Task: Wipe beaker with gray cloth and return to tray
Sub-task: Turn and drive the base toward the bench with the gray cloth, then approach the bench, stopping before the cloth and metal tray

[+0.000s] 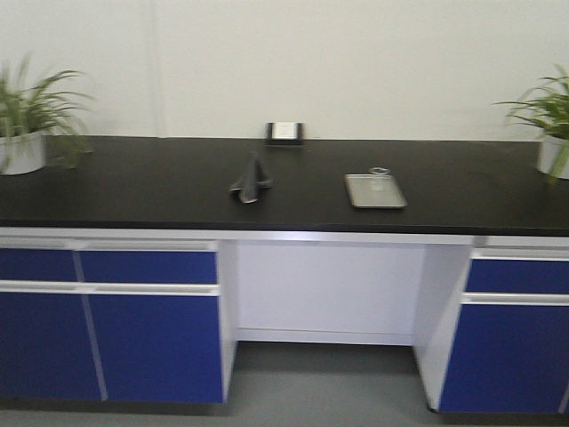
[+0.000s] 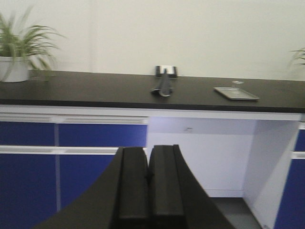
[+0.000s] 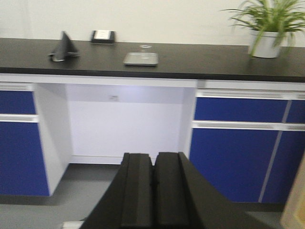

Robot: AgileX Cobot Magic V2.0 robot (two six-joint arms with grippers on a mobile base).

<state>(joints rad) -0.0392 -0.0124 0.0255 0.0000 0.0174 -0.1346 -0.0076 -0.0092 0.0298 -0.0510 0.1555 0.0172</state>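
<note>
A gray cloth (image 1: 250, 181) stands bunched in a peak on the black counter (image 1: 133, 187); it also shows in the left wrist view (image 2: 163, 86) and the right wrist view (image 3: 64, 46). A metal tray (image 1: 374, 190) lies to its right, with a small clear beaker (image 1: 380, 171) at its far edge. The tray (image 2: 236, 93) and beaker (image 2: 237, 84) show in the left wrist view, and the tray (image 3: 141, 58) and beaker (image 3: 145, 48) in the right wrist view. My left gripper (image 2: 148, 155) and right gripper (image 3: 153, 162) are shut and empty, low and well in front of the counter.
Potted plants stand at the counter's left end (image 1: 27, 124) and right end (image 1: 551, 129). A small black socket box (image 1: 284, 132) sits at the back by the wall. Blue cabinets (image 1: 111, 320) flank an open white knee space (image 1: 324, 289) under the counter.
</note>
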